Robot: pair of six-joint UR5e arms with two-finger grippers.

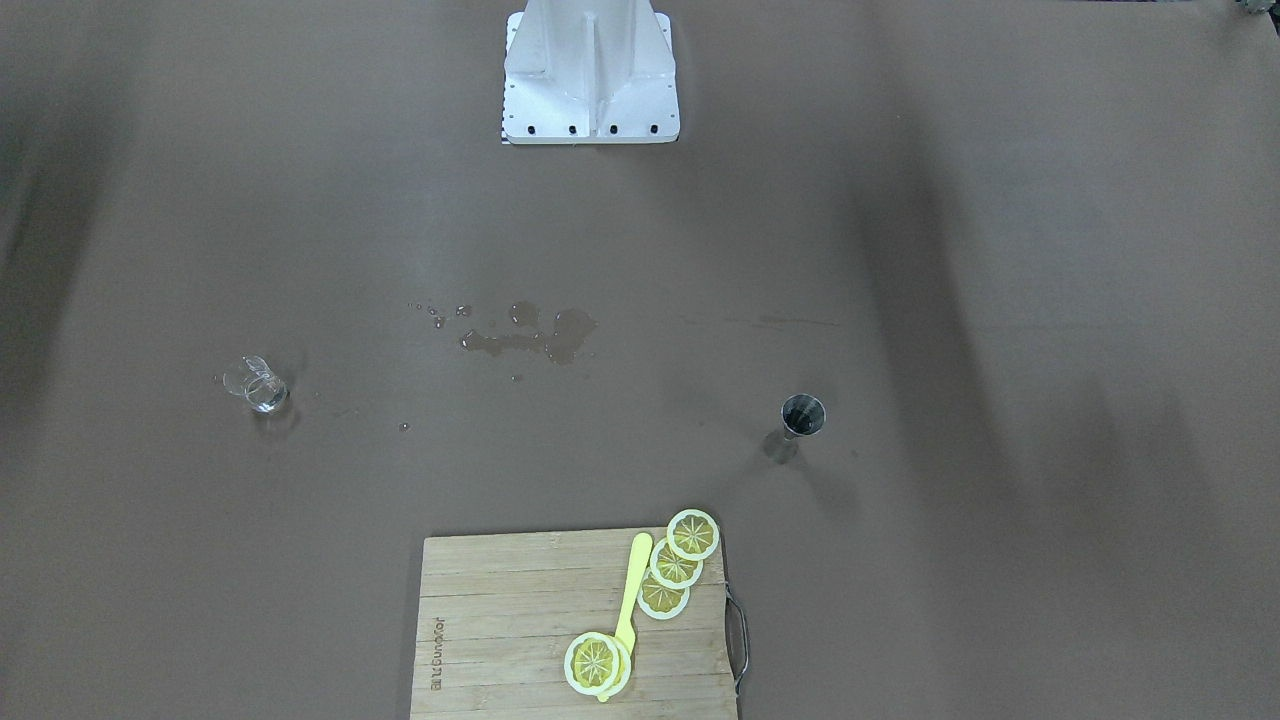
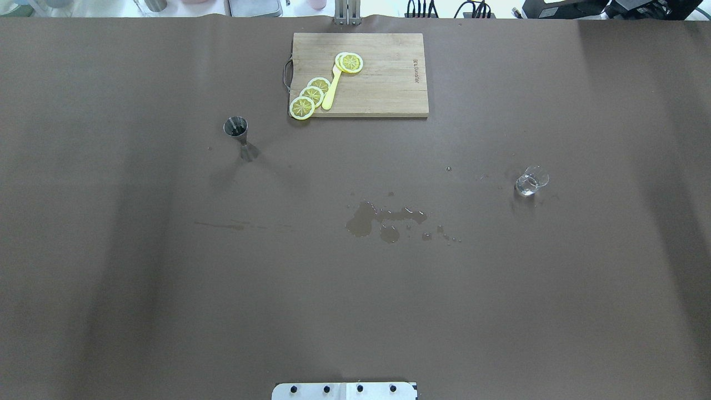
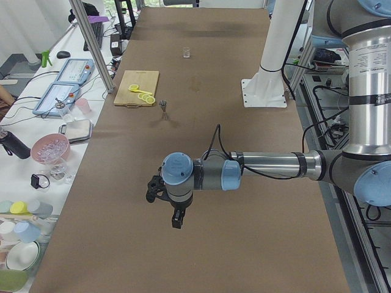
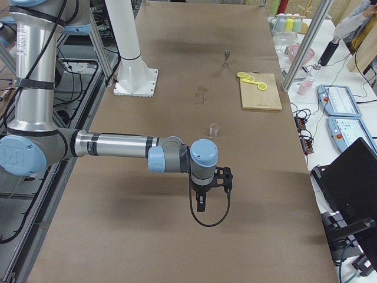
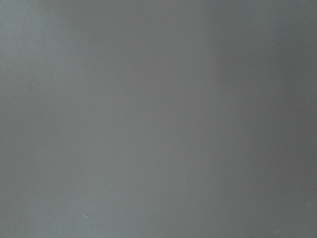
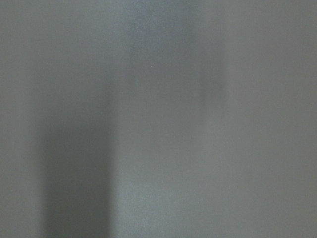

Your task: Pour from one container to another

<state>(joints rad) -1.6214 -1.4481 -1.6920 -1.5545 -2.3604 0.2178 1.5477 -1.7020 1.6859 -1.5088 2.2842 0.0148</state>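
The small clear glass cup (image 2: 530, 182) stands alone on the brown table, on the robot's right side; it also shows as the cup (image 1: 262, 385) and the cup (image 4: 214, 129). The steel jigger (image 2: 238, 130) stands upright on the left side, near the cutting board, and shows again as the jigger (image 1: 800, 420) and the jigger (image 3: 164, 108). My left gripper (image 3: 154, 190) hovers over bare table far from the jigger. My right gripper (image 4: 224, 177) hangs well away from the glass cup. Neither touches anything; I cannot tell whether either is open or shut. Both wrist views show only blurred table.
A wooden cutting board (image 2: 389, 89) with lemon slices (image 2: 311, 95) and a yellow knife (image 2: 330, 91) lies at the table's far edge. A wet spill (image 2: 383, 219) marks the middle of the table. The white robot base (image 1: 590, 75) stands at the near edge.
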